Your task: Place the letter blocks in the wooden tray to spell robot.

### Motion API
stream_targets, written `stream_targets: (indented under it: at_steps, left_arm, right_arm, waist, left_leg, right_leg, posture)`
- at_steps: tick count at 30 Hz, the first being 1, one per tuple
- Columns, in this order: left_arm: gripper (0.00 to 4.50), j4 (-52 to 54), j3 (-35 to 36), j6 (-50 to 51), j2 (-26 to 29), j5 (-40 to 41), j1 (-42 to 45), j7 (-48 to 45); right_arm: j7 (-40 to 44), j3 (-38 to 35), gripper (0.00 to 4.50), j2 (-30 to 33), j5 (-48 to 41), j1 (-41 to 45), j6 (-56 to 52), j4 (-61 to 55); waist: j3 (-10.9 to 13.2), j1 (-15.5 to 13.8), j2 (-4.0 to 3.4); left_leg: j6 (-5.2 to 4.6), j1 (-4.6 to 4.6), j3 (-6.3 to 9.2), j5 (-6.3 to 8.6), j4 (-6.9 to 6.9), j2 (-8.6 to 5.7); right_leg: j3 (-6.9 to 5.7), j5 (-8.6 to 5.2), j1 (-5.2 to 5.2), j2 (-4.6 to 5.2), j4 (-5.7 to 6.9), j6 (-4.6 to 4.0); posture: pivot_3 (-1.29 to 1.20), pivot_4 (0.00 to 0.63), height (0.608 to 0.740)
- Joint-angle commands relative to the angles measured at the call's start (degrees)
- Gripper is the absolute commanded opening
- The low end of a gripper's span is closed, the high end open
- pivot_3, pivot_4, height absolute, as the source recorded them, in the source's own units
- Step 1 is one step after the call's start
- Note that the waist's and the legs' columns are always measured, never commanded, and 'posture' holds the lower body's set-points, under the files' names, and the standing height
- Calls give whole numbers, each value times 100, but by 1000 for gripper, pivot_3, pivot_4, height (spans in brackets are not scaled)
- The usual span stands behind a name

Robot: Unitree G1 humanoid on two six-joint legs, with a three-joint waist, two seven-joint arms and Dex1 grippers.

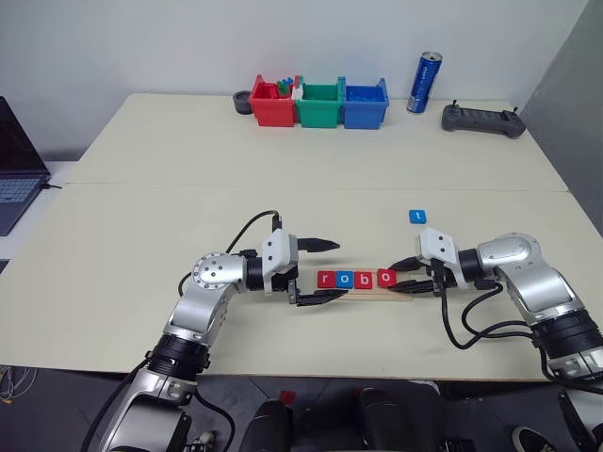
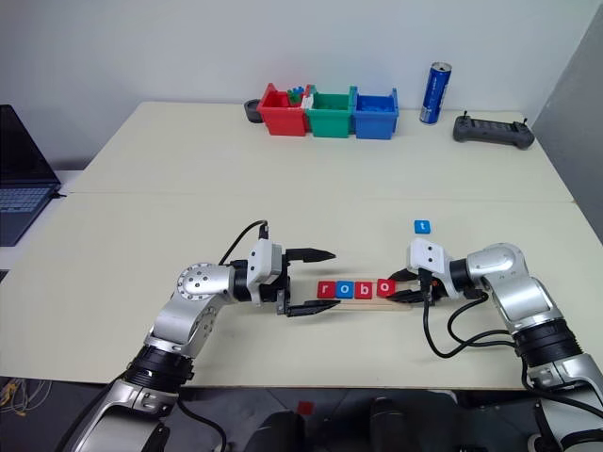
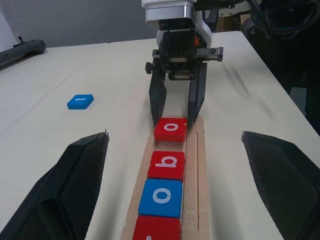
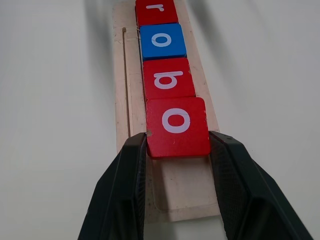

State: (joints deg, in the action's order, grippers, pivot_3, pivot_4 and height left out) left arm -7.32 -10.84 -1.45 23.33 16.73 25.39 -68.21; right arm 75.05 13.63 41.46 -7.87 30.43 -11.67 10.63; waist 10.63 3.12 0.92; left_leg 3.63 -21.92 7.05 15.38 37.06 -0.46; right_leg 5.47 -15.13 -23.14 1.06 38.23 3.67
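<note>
The wooden tray (image 1: 407, 292) lies near the table's front edge. Three letter blocks sit in a row on it: red r (image 1: 327, 279), blue o (image 1: 345, 279) and red b, with a red o (image 1: 385, 277) held just above it. My right gripper (image 1: 398, 280) is at the tray's right end, shut on the red o (image 4: 176, 126) with a finger pressed on each side. The left gripper (image 1: 339, 268) is open at the tray's left end, one finger on either side of the strip and touching no block. A blue t block (image 1: 417, 217) lies flat on the table beyond the tray's right end.
Red (image 1: 272, 102), green (image 1: 320, 104) and blue (image 1: 365, 104) bins stand in a row at the table's back. A blue can (image 1: 424, 83) and a black controller (image 1: 482, 120) are at the back right. A laptop (image 1: 14, 165) sits at the far left.
</note>
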Motion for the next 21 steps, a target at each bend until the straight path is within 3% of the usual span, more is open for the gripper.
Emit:
stream_targets:
  at_steps: [1,8,19,21]
  left_arm:
    - [4500,165,26,-94,18,33,29,-19]
    - [4500,178,25,-85,14,37,40,-12]
    - [4500,166,8,-106,2,35,35,-33]
    - [4500,118,5,-125,-15,29,74,-38]
  right_arm:
    - [119,-13,2207,15,-38,96,-10,-100]
    - [111,-64,4469,-24,-91,136,-138,-149]
    - [28,-597,4469,362,-400,30,-550,-598]
    - [-11,-673,4094,386,-466,-23,-625,-590]
  waist:
    - [0,0,0]
    - [0,0,0]
    - [0,-3,0]
    - [0,-3,0]
  left_leg:
    - [0,0,0,0,0,0]
    - [0,0,0,0,0,0]
    - [0,0,1,0,0,0]
    - [0,-1,1,0,0,0]
  right_leg:
    - [0,0,0,0,0,0]
    - [0,0,0,0,0,0]
    - [0,0,0,0,0,0]
    - [-1,0,0,0,0,0]
  posture:
    - [0,150,740]
    - [0,150,740]
    - [0,150,740]
    - [0,150,740]
